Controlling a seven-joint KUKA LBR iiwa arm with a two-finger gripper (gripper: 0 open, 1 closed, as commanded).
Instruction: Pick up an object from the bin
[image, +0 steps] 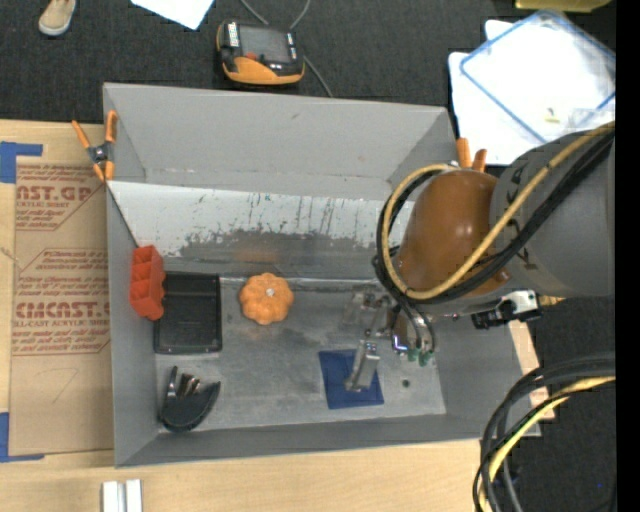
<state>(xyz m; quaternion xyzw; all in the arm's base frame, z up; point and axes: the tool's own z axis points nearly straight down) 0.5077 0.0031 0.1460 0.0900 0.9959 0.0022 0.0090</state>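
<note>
My gripper (362, 372) hangs low at the bin's front right, right over a flat blue square pad (347, 384) that lies on the floor there. Its tip sits on or just above the pad's right half; I cannot tell whether they touch. A small orange pumpkin (266, 298) lies to the left, in the middle of the bin, well apart from the gripper.
A black box (189, 312) lies at the left with a red ridged block (146, 281) against its far-left side. A black clip-like thing (186, 399) sits in the front-left corner. The arm's orange cover and cables overhang the bin's right side.
</note>
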